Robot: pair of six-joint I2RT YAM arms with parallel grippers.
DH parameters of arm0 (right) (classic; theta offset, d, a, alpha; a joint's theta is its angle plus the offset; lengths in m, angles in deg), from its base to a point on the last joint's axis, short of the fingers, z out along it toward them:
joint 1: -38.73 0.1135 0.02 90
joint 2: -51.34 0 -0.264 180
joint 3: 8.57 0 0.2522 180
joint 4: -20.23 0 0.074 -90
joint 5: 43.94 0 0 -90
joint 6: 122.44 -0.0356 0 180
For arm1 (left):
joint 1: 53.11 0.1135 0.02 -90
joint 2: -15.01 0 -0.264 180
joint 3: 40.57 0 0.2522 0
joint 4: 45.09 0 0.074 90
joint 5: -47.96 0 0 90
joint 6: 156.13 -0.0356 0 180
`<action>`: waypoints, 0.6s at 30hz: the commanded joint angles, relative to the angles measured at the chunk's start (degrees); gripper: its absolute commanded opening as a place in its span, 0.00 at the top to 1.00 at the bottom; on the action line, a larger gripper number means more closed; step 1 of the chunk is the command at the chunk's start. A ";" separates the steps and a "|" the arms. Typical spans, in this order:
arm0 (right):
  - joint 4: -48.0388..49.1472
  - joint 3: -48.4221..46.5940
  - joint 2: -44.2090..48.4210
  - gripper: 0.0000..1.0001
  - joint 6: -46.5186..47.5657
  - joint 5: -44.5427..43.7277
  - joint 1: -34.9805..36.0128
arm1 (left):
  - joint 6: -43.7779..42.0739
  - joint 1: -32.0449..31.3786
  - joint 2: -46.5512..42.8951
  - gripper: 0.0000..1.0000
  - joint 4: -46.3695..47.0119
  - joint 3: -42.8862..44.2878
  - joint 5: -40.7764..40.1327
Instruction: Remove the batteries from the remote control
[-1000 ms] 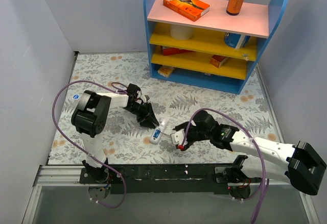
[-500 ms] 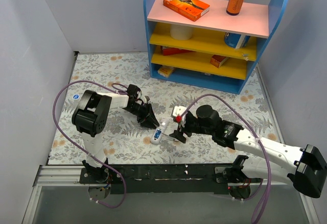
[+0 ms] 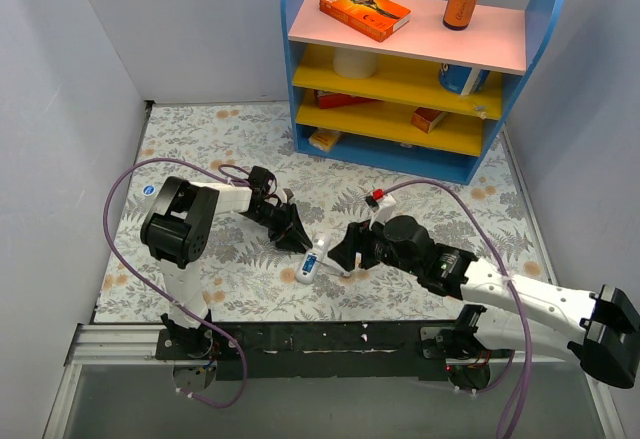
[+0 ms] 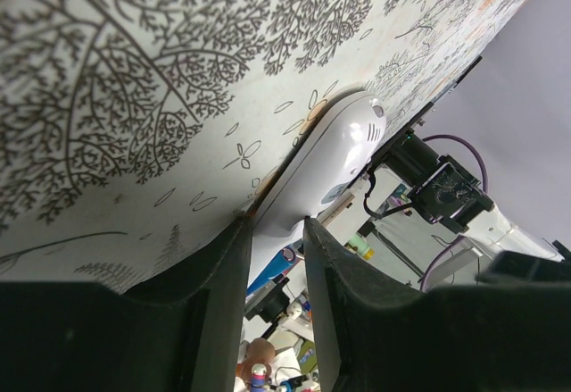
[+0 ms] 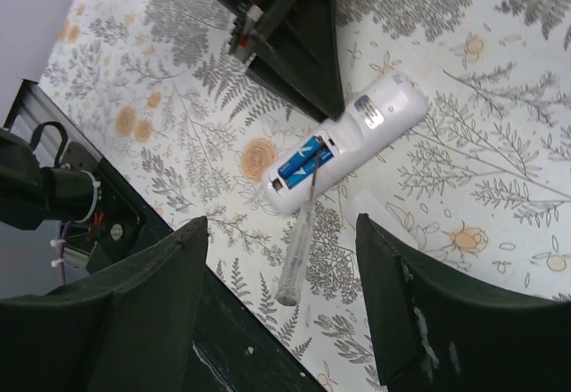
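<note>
Over the last second my right tool (image 3: 345,251) has swung up from the near side of the worktop (image 3: 200,139) and is still moving just to the right of the remote control (image 3: 310,261), wrist camera looking down onto it. The remote itself has not shifted, and my left tool (image 3: 292,234) has stayed on its far end. I read that as the right arm lining up for the extraction, with nothing taken out yet.

The right wrist view shows the slot uncovered and both blue batteries (image 5: 308,160) seated side by side inside. A thin silvery rod (image 5: 297,247) lies loose, one end over the batteries, the other on the worktop. A flat white piece (image 5: 376,208) just beside the remote is probably the cover.

The right tool's jaws are spread wide and hold nothing, hovering clear of the remote. The left tool is drawn in narrow, and in its wrist view its fingers (image 4: 214,294) pinch the end of the remote against the worktop.
</note>
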 commanded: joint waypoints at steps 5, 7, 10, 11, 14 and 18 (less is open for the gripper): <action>1.01 -1.08 -8.46 0.29 -9.82 -4.87 4.58 | -3.11 -1.27 3.72 0.69 -0.46 -2.99 -13.83; 0.13 -1.78 -9.61 0.29 -10.69 -6.63 5.81 | -3.11 -1.27 3.72 0.69 -0.54 -2.90 -13.74; -1.88 -3.28 -11.11 0.30 -12.36 -9.53 7.13 | -3.20 -1.27 3.80 0.69 -0.54 -2.90 -13.91; -1.89 -3.46 -11.63 0.31 -12.89 -9.97 7.39 | -3.29 -1.27 3.80 0.69 -0.72 -2.90 -13.91; -4.17 -3.98 -12.60 0.34 -13.95 -11.38 8.19 | -3.29 -1.27 3.63 0.70 -0.72 -2.81 -13.83; -3.82 -3.90 -13.22 0.40 -14.30 -11.91 8.80 | -3.29 -1.27 3.98 0.70 -0.72 -2.72 -13.74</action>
